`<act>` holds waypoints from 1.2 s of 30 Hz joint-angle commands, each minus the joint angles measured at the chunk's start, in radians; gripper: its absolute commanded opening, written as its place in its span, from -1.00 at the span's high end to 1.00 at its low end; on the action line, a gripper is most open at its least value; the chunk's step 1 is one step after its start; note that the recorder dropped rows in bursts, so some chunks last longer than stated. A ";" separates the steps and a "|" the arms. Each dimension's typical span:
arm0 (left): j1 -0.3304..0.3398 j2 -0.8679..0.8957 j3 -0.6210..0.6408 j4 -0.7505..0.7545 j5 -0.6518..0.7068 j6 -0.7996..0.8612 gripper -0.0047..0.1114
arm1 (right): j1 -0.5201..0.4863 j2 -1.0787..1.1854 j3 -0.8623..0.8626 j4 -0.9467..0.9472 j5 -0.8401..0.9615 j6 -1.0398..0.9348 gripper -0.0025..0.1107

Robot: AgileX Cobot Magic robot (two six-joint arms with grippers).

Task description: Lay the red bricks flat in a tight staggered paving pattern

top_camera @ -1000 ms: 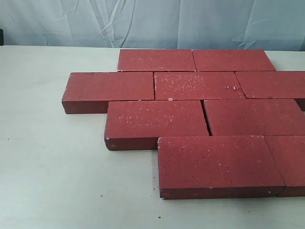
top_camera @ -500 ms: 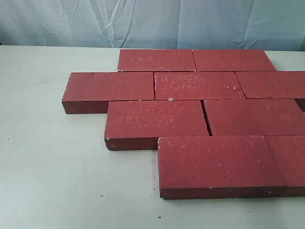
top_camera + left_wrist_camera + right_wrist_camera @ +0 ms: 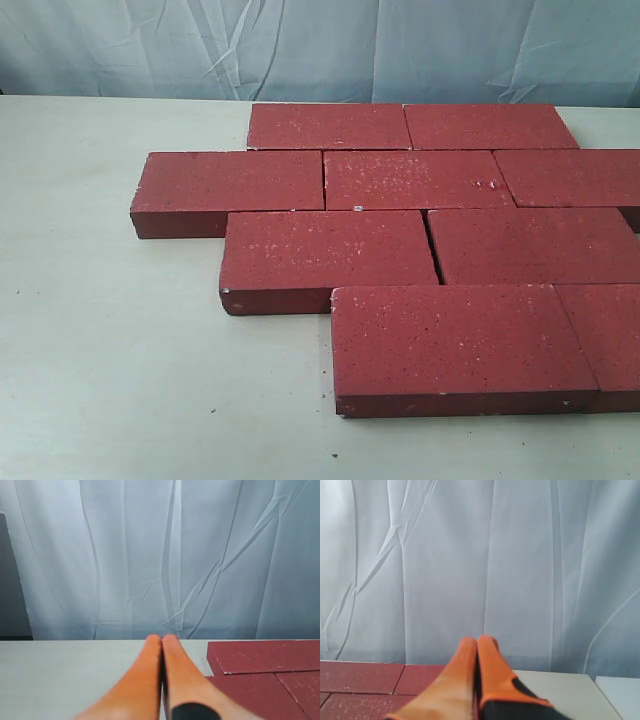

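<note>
Both tools are closed and hold nothing: the left tool [image 3: 162,638] has its tapered orange fingers [image 3: 140,680] pressed together, and the right tool [image 3: 477,640] shows the same. Neither appears in the exterior view, and each sits clear of the work, touching no brick. The dark-red rectangular paving bricks [image 3: 325,248] fill the centre and right of the exterior frame, lying on the pale, smooth worktop [image 3: 100,350] in front of a wrinkled light-blue cloth backdrop [image 3: 300,50]. Nine can be counted, all flat, in four rows running from the upper middle to the lower right, with each row offset sideways from the next so the end joints do not line up. Most seams look tight; the joint between the two bricks of the third row [image 3: 432,245] shows as a slightly wider dark line. The lower-right brick [image 3: 615,335] is cut off by the frame edge. The paving looks essentially finished, with at most that one seam left to close.
</note>
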 commanded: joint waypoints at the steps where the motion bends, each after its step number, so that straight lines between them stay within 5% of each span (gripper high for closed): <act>1: -0.007 -0.059 0.016 -0.012 -0.021 -0.005 0.92 | -0.004 -0.074 0.022 -0.001 -0.008 -0.006 0.97; 26: -0.007 -0.105 0.016 0.027 0.032 -0.006 0.92 | -0.004 -0.107 0.022 -0.001 0.006 0.000 0.97; 32: 0.000 -0.242 0.052 0.290 0.154 -0.284 0.92 | -0.004 -0.107 0.022 -0.001 0.006 0.000 0.97; 36: 0.012 -0.326 0.117 0.296 0.154 -0.290 0.92 | -0.004 -0.107 0.022 -0.001 0.006 0.000 0.97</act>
